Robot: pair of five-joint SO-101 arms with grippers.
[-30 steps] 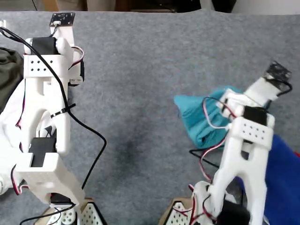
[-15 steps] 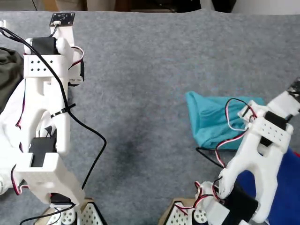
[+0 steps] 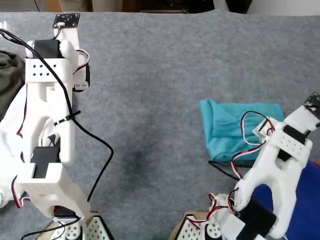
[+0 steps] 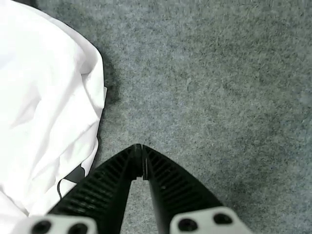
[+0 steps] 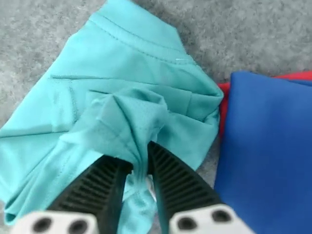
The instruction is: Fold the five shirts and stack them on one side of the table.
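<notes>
- Teal shirt (image 3: 227,125): loosely bunched, laid on the right half of the table (image 3: 160,65), well apart from the cloth at the left.
- Right gripper (image 5: 141,157): set low over the teal shirt. A raised fold of the fabric is pinched between its jaws, which are closed on it.
- Blue shirt (image 5: 268,146): laid flat just beside the teal shirt, toward the table's right edge.
- Red cloth (image 5: 225,95): a narrow strip is seen at the blue shirt's edge, possibly another shirt underneath.
- White shirt (image 4: 44,107): crumpled, at the table's left side, partly covered by the left arm in the high view.
- Dark cloth (image 3: 10,70): found at the far left edge, beyond the white shirt.
- Left gripper (image 4: 142,155): jaws are pressed together and nothing is held. It is hung over bare table just beside the white shirt's edge.
</notes>
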